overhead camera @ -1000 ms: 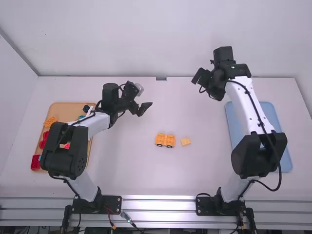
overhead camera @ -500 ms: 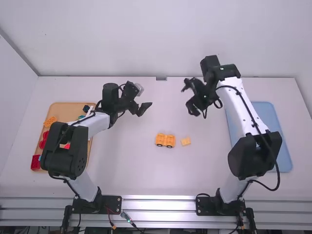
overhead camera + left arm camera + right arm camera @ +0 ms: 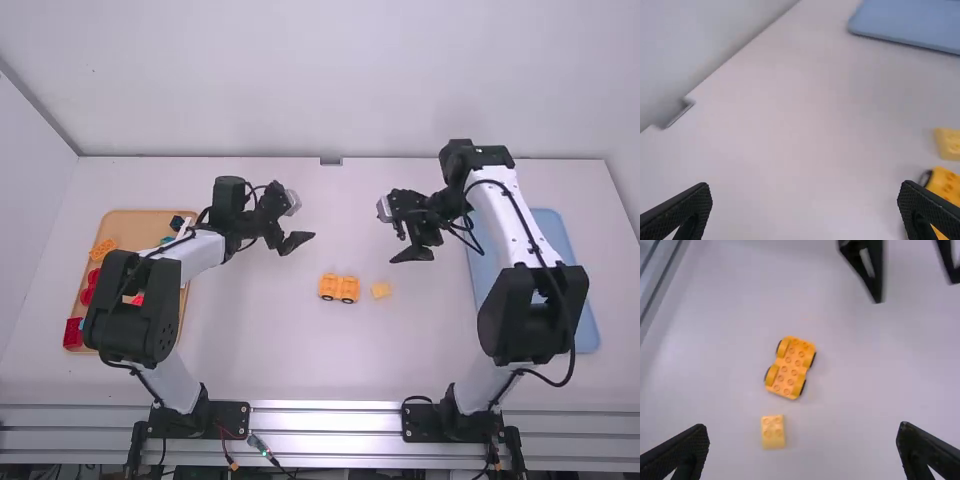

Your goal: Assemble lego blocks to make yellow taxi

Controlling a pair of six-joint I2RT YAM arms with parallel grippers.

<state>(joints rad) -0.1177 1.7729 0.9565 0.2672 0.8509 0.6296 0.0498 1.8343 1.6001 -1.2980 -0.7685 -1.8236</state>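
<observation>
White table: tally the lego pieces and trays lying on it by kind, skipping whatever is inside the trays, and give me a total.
Wheeled yellow base: 1
Small yellow brick: 1
Trays: 2 (orange tray, blue tray)
Total: 4

White table (image 3: 260, 350); 2 trays (image 3: 577, 300), wheeled base (image 3: 338, 288), yellow block (image 3: 381, 291)

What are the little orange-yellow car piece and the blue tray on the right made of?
The car base looks like hard, moulded plastic, slightly glossy: it has crisp round studs and even colour, with dark wheels that could be rubber or plastic. The blue tray is probably plastic too, with a smooth, matte-looking surface and rounded corners, though painted metal can't be ruled out.
</observation>
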